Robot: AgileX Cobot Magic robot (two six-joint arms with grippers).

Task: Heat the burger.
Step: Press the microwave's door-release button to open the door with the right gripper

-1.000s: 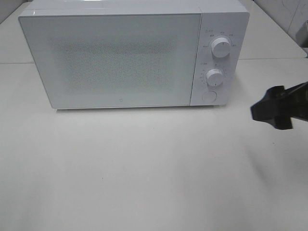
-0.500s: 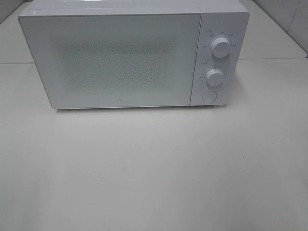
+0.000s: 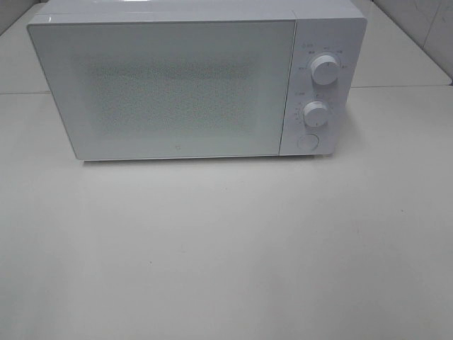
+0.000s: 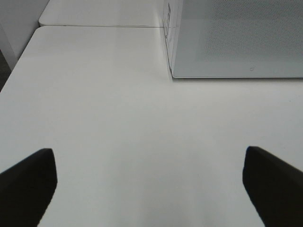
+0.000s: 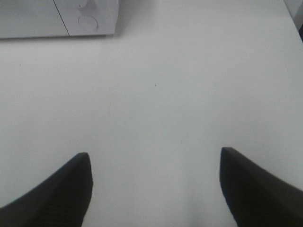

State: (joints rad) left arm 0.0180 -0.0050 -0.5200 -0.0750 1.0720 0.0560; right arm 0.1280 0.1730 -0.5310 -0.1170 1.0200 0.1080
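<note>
**Exterior high view.** The microwave (image 3: pixel 198 78) stands at twelve o'clock on the pale surface (image 3: pixel 226 248). Its door (image 3: pixel 170 88) is shut, and the speckled pane hides whatever is inside. On the panel toward two o'clock sit the upper knob (image 3: pixel 324 71), the lower knob (image 3: pixel 316 114) and, beneath them, a round button (image 3: pixel 306 141). No burger lies anywhere on the surface, and neither arm reaches into this view.

**Left wrist view.** The left hand (image 4: pixel 147 158) is spread wide and holds nothing, with only bare surface between its fingers. Ahead of it is the microwave's (image 4: pixel 236 38) hinge-side corner.

**Right wrist view.** The right hand (image 5: pixel 154 155) is also spread and empty. It hangs over bare surface, well apart from the microwave's (image 5: pixel 57 16) control corner.

**Progress.** The burger is out of sight in all three views. It may be behind the closed door, though the pictures cannot confirm that. If it is, loading looks finished — whether the knobs are set to heat is too small to read. What is left may only be waiting, or taking it out.
</note>
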